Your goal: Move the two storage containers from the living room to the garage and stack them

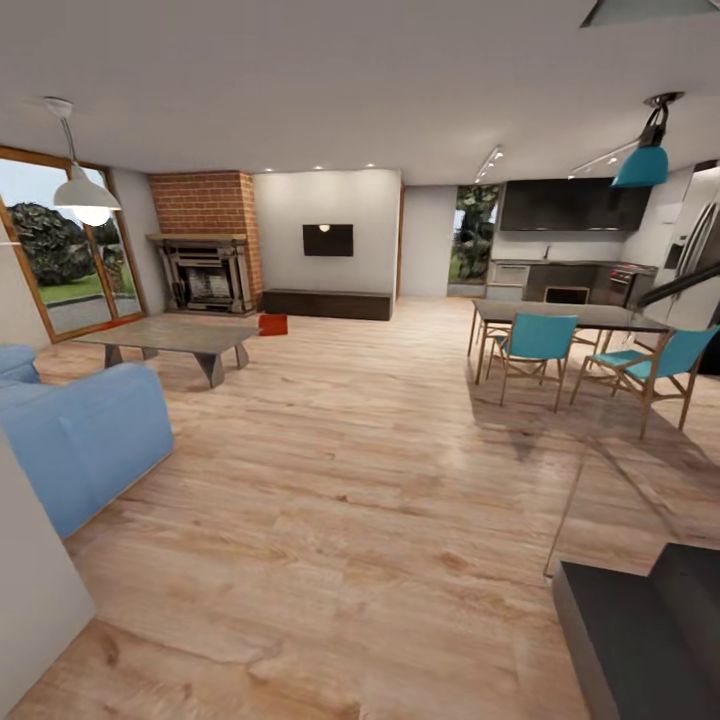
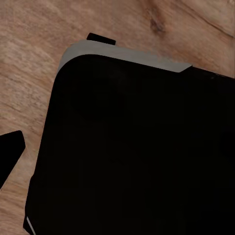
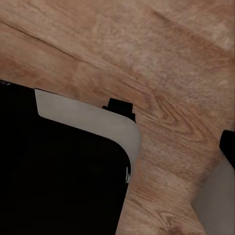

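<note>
Storage container (image 1: 272, 324) sits far off beside coffee table (image 1: 170, 338); jaws' state unclear

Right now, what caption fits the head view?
Living room from afar: one red-orange storage container on the wood plank floor beside the coffee table, blue sofa at left.

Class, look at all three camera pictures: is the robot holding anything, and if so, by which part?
No: nothing is seen held in either wrist view. One red-orange container sits on the wood floor beyond the coffee table, unheld.
</note>
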